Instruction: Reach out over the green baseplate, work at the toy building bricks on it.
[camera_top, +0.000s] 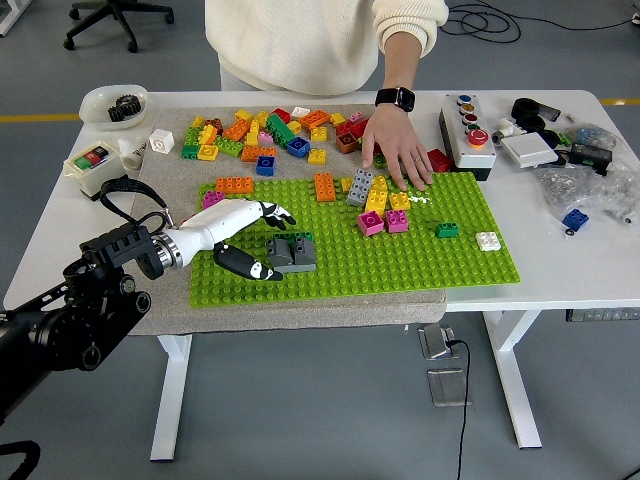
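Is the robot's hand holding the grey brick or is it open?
Open. The left hand has its fingers spread beside the grey brick, not wrapped around it.

No legible text, label, brand, number or sign anywhere; print too small to read.

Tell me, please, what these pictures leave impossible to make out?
- Head view: the right hand is outside the frame.
- Head view: whether the left hand touches the grey brick is unclear.
- Head view: the dark contents of the white bowl are too small to identify.
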